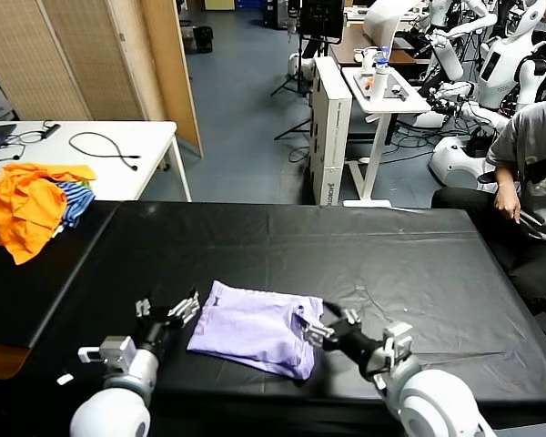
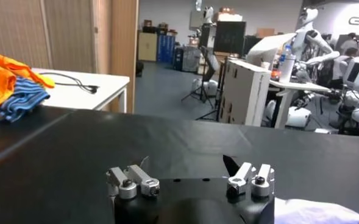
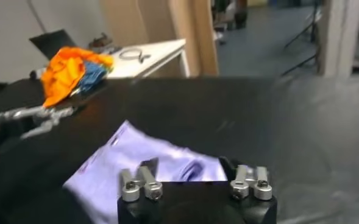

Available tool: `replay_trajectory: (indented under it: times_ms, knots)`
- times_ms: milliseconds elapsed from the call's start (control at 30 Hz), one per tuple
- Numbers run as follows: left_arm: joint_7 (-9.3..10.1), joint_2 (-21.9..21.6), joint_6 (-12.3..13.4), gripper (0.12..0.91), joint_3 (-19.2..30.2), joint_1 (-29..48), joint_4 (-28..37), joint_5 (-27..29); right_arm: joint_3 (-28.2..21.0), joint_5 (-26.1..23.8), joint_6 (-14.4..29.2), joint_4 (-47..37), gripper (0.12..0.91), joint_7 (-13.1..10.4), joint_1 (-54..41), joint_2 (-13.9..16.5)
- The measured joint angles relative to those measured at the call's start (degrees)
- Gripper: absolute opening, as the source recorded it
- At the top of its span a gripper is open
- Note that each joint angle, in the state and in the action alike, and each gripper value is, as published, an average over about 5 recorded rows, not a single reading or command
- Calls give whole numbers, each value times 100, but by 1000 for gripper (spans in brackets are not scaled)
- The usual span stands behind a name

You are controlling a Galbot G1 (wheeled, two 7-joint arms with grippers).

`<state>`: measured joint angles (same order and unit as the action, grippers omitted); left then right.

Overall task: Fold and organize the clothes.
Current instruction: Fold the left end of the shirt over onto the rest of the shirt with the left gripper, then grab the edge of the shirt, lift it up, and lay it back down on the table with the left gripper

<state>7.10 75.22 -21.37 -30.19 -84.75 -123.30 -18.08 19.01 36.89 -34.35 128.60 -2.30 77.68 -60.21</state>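
Note:
The pale lavender T-shirt [image 1: 257,330] lies folded into a rough rectangle on the black table [image 1: 391,264], near the front edge. My left gripper [image 1: 166,309] is open and empty, just off the shirt's left edge. In the left wrist view [image 2: 188,167] a corner of the shirt [image 2: 316,213] shows beside it. My right gripper [image 1: 330,323] is open at the shirt's right edge. In the right wrist view [image 3: 191,173] the shirt [image 3: 142,164] lies straight ahead between the spread fingers, with a bunched fold near them. I cannot tell whether the fingers touch the cloth.
A bright orange and blue-striped garment pile [image 1: 27,205] lies at the table's far left corner. A white table [image 1: 118,146] with cables stands behind it. A seated person [image 1: 528,173] is at the table's right end. Robots and a cart stand farther back.

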Motion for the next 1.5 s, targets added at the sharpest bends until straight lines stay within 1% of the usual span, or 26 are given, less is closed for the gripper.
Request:
replay_trajectory:
  times_ms: [200, 367, 533, 700, 767, 900, 967, 1000, 1100, 1167, 1233, 1300, 1400, 1500]
  knots:
    - [-145, -184, 2, 907, 111, 228, 413, 358, 151, -46, 20, 48, 907, 48, 87, -76]
    - [-243, -243, -16, 907, 260, 375, 693, 376, 303, -52, 15, 69, 907, 52, 171, -100]
    - [-276, -192, -40, 907, 435, 534, 907, 281, 431, -68, 7, 76, 907, 53, 264, -101]
    - [-277, -168, -41, 907, 544, 655, 1093, 358, 504, -78, 5, 97, 907, 55, 326, -104]
    - [-278, -165, -16, 907, 579, 683, 1160, 532, 524, -78, 4, 123, 907, 56, 332, -104]
    - [-269, -140, 96, 907, 616, 719, 1319, 1143, 569, -76, 0, 175, 907, 56, 346, -95]
    - [-257, -119, 110, 907, 597, 706, 1360, 1278, 595, -72, -1, 186, 907, 58, 365, -86]
    - [-252, -108, 102, 907, 577, 689, 1351, 1256, 609, -69, -1, 189, 907, 59, 374, -81]
    - [-261, -81, 55, 907, 479, 610, 1186, 858, 653, -52, 0, 183, 907, 64, 392, -71]
    - [-291, -71, 34, 907, 397, 547, 985, 398, 680, -36, 0, 170, 907, 66, 396, -65]
    - [-365, -67, 33, 907, 309, 484, 787, -141, 704, -22, 0, 156, 907, 67, 407, -55]
    - [-488, -62, 61, 907, 226, 420, 654, -697, 732, -9, 0, 146, 907, 70, 433, -40]
    - [-740, -21, 145, 907, 125, 323, 599, -1449, 780, -3, 3, 134, 907, 74, 493, -22]
    - [-1025, 51, 275, 907, 82, 230, 645, -1952, 828, -4, 6, 133, 907, 76, 564, -14]
